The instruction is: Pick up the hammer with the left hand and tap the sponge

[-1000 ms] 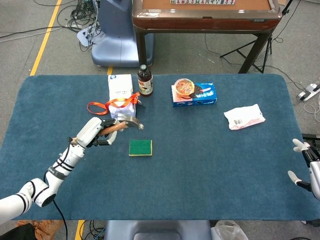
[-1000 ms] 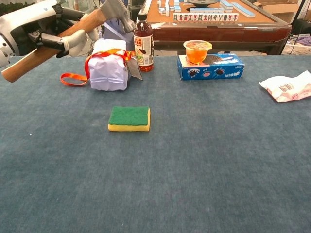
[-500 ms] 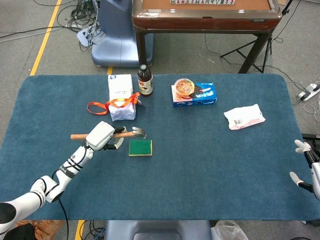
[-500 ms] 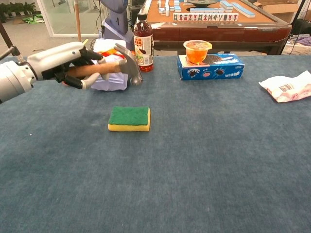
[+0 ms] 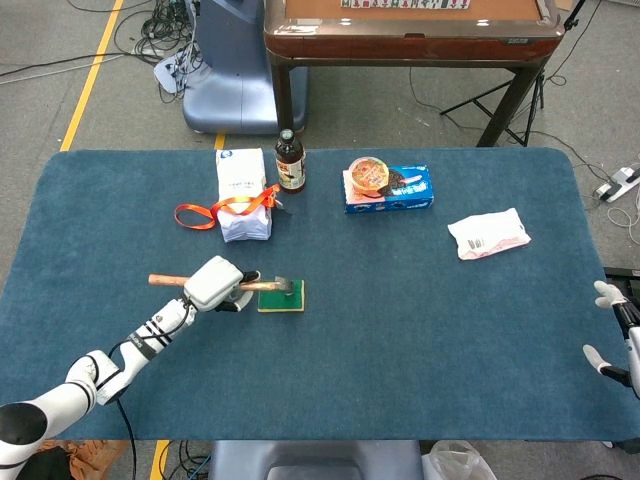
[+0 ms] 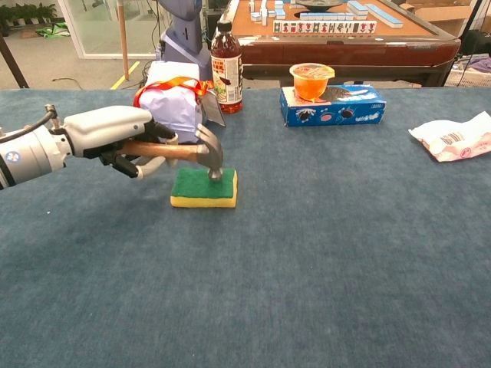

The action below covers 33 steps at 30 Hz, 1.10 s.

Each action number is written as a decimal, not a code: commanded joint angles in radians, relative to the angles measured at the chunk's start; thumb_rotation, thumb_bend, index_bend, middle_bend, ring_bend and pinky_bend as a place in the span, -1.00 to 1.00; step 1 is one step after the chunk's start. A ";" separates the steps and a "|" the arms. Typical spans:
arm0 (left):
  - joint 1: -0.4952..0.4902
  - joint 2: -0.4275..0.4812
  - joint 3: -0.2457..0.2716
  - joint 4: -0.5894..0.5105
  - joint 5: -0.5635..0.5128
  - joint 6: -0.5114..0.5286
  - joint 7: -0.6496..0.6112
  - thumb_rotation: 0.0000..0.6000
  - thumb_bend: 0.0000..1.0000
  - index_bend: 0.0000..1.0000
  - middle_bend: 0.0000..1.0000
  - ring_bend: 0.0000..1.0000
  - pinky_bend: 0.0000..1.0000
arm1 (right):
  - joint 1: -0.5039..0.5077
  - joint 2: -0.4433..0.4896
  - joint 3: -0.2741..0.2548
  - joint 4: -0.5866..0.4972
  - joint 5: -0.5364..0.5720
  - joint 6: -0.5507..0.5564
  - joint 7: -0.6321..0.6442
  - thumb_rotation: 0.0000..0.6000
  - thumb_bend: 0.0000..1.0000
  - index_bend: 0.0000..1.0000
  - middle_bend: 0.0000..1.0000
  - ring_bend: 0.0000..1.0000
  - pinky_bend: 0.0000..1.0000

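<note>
My left hand (image 5: pixel 215 283) (image 6: pixel 115 138) grips the wooden handle of the hammer (image 5: pixel 265 285) (image 6: pixel 180 150), which lies nearly level. The hammer's metal head (image 6: pixel 212 155) points down and touches the green top of the sponge (image 5: pixel 289 299) (image 6: pixel 201 187), a yellow pad lying flat in the middle-left of the blue table. The handle's butt end (image 5: pixel 160 279) sticks out to the left of the hand. My right hand (image 5: pixel 620 335) shows at the right edge of the head view, fingers spread and empty, far from the sponge.
Behind the sponge stand a white packet with an orange ribbon (image 5: pixel 242 195) (image 6: pixel 173 107), a dark bottle (image 5: pixel 290 162) (image 6: pixel 225 69), and a blue box with an orange cup on it (image 5: pixel 390 186) (image 6: pixel 331 103). A white bag (image 5: pixel 489 233) (image 6: pixel 453 136) lies at the right.
The left hand has swung the hammer down from a raised, tilted pose to level, and its head now rests on the sponge. The right hand has barely moved.
</note>
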 commanded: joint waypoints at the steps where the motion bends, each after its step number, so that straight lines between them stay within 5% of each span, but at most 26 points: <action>1: 0.017 0.080 -0.039 -0.131 -0.040 0.042 -0.117 1.00 0.08 0.43 0.64 0.54 0.93 | -0.001 0.000 0.000 0.000 0.001 0.000 0.001 1.00 -0.62 -0.67 -0.34 -0.54 -0.40; 8: 0.058 0.202 -0.094 -0.342 -0.089 0.118 -0.289 1.00 0.08 0.43 0.64 0.54 0.93 | 0.004 -0.005 0.001 0.000 0.000 -0.006 -0.003 1.00 -0.62 -0.67 -0.34 -0.54 -0.40; 13: 0.061 0.243 -0.079 -0.382 -0.075 0.099 -0.407 1.00 0.08 0.43 0.64 0.53 0.92 | 0.009 -0.005 0.003 -0.004 -0.002 -0.011 -0.010 1.00 -0.62 -0.67 -0.34 -0.54 -0.40; 27: 0.024 0.071 -0.006 -0.070 0.003 -0.004 0.007 1.00 0.08 0.43 0.64 0.53 0.92 | 0.006 -0.003 0.003 -0.011 0.008 -0.013 -0.018 1.00 -0.62 -0.67 -0.34 -0.54 -0.40; 33: 0.011 0.038 0.005 -0.028 -0.019 -0.087 0.054 1.00 0.08 0.44 0.65 0.53 0.92 | 0.003 -0.003 0.002 -0.006 0.012 -0.013 -0.013 1.00 -0.62 -0.67 -0.34 -0.54 -0.40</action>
